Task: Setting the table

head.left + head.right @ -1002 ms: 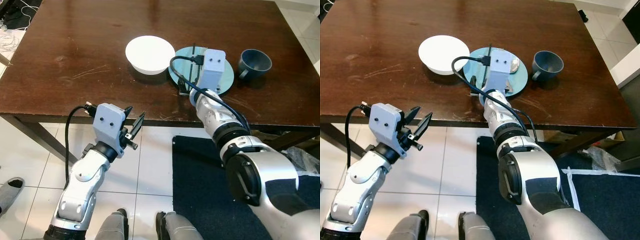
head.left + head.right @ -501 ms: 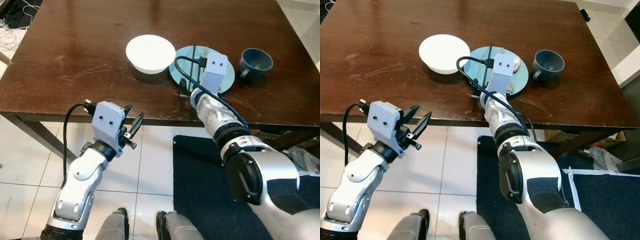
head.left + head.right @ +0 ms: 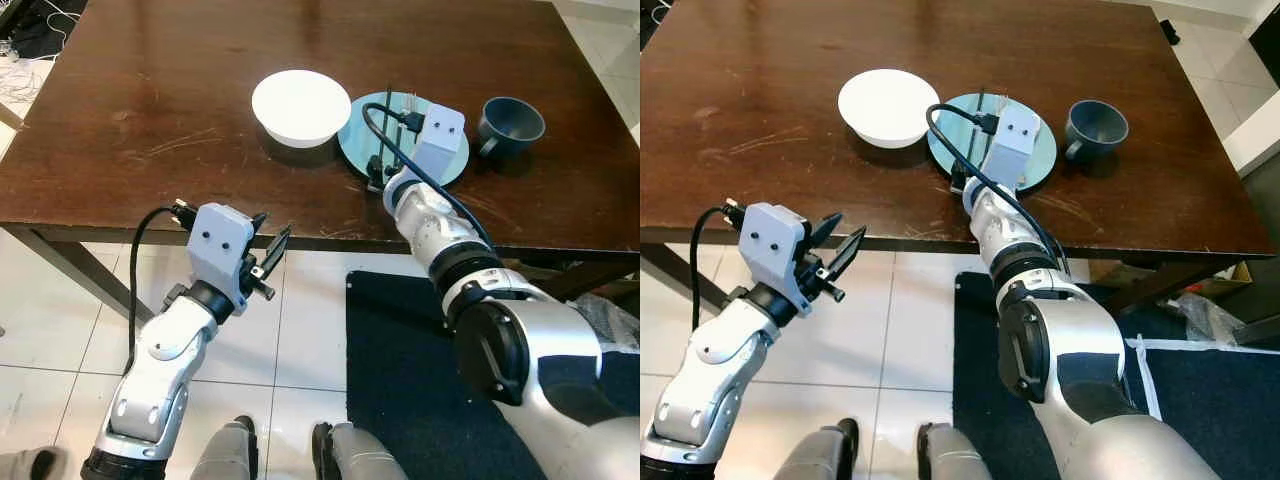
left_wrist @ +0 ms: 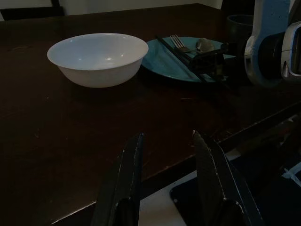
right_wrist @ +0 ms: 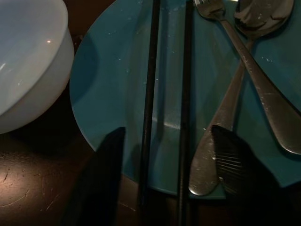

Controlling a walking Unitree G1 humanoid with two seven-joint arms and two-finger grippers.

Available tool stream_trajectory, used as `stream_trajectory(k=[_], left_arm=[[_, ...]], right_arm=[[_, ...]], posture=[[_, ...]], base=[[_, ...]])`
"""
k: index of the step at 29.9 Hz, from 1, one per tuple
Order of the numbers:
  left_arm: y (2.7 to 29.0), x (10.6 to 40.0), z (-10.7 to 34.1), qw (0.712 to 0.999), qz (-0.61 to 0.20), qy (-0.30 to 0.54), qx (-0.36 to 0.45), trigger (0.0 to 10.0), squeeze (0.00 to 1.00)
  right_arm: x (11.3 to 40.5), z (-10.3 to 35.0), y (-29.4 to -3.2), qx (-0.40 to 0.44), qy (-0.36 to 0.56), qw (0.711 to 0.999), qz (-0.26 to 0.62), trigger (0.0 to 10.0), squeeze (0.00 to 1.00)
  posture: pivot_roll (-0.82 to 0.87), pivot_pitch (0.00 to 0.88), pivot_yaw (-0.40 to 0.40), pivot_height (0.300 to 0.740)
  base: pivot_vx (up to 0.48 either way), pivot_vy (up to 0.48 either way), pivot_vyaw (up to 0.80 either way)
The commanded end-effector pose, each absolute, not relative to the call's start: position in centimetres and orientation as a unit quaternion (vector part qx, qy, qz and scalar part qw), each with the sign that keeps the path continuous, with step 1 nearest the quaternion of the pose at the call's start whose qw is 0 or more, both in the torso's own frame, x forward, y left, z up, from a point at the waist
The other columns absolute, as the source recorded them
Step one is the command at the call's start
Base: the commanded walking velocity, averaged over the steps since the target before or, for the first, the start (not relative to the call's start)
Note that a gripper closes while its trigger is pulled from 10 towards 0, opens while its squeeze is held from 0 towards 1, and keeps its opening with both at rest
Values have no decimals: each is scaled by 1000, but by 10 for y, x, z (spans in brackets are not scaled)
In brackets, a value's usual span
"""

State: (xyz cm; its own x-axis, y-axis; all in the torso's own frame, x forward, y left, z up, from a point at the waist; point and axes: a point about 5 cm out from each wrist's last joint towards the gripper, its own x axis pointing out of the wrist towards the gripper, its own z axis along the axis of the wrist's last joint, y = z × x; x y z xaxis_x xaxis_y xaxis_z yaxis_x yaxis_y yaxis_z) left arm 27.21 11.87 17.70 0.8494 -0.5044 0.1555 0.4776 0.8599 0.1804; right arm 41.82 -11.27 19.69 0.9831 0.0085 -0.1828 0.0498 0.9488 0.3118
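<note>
A teal plate (image 3: 362,128) lies on the dark wooden table (image 3: 150,120), between a white bowl (image 3: 300,105) and a blue mug (image 3: 510,124). On the plate lie two black chopsticks (image 5: 150,94), a fork (image 5: 225,99) and a spoon (image 5: 270,108). My right gripper (image 5: 171,188) is open at the plate's near rim, low over it. Its fingers (image 5: 107,179) straddle the near ends of the chopsticks and the spoon handle. My left gripper (image 3: 268,250) is open and holds nothing, just below the table's front edge over the floor.
The table's front edge (image 3: 300,243) runs between my two arms. A dark rug (image 3: 395,380) covers the floor on the right, with white tiles to the left. A grey shoe (image 3: 30,466) shows at the lower left. Cables (image 3: 20,40) lie at the far left.
My right wrist has shifted a little to the right over the plate's near rim. The left arm has hardly moved. The shoe at the lower left has changed place.
</note>
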Motion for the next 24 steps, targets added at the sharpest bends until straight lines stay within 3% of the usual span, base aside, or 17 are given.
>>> stream_trajectory(k=[1, 3, 4, 6, 9, 10, 11, 13, 14, 18, 19, 20, 21, 24], left_arm=[[116, 270, 175, 957, -266, -93, 61, 10000, 0], [116, 271, 175, 957, -267, -93, 62, 10000, 0], [115, 271, 175, 957, -268, -94, 62, 10000, 0], [115, 272, 176, 957, -268, -94, 63, 10000, 0], [115, 272, 176, 956, -269, -95, 64, 10000, 0], [115, 272, 176, 956, -269, -95, 64, 10000, 0], [115, 272, 177, 956, -269, -95, 64, 10000, 0], [114, 272, 177, 956, -269, -95, 64, 10000, 0], [114, 272, 177, 956, -270, -96, 64, 10000, 0], [113, 272, 177, 956, -271, -96, 65, 10000, 0], [113, 272, 177, 956, -271, -96, 65, 10000, 0], [113, 272, 177, 955, -272, -96, 66, 10000, 0], [113, 272, 177, 955, -272, -96, 66, 10000, 0], [113, 272, 177, 955, -273, -97, 67, 10000, 0]], right_arm=[[414, 180, -110, 173, 132, 976, -13, 0, 0], [414, 180, -109, 176, 132, 975, -13, 39, 0], [414, 181, -109, 179, 132, 975, -13, 745, 0], [414, 181, -109, 181, 133, 974, -12, 824, 0], [414, 181, -109, 188, 135, 973, -11, 1961, 0], [414, 181, -109, 190, 135, 972, -11, 2824, 0], [414, 182, -109, 190, 135, 972, -11, 6471, 0], [414, 182, -109, 190, 136, 972, -11, 6471, 0], [414, 182, -109, 191, 135, 972, -10, 10000, 0], [415, 183, -109, 193, 134, 972, -8, 10000, 0], [415, 183, -110, 192, 133, 972, -9, 10000, 486], [415, 184, -110, 191, 133, 973, -10, 10000, 827], [415, 184, -111, 190, 132, 973, -10, 10000, 1000], [415, 185, -111, 189, 132, 973, -10, 10000, 1000]], posture=[[115, 232, -35, 740], [115, 232, -34, 740], [116, 231, -35, 740], [115, 231, -35, 740], [115, 230, -34, 740], [115, 230, -34, 740], [114, 230, -34, 740], [114, 230, -34, 740], [114, 231, -34, 740], [112, 231, -34, 740], [112, 232, -34, 740], [112, 230, -33, 740], [112, 230, -33, 740], [112, 230, -33, 740]], base=[[0, 0, 0], [0, 0, 0], [0, 0, 0], [0, 0, 0], [0, 0, 0], [0, 0, 0], [0, 0, 0], [0, 0, 0], [0, 0, 0], [0, 0, 0], [0, 0, 0], [0, 0, 0], [0, 0, 0], [0, 0, 0]])
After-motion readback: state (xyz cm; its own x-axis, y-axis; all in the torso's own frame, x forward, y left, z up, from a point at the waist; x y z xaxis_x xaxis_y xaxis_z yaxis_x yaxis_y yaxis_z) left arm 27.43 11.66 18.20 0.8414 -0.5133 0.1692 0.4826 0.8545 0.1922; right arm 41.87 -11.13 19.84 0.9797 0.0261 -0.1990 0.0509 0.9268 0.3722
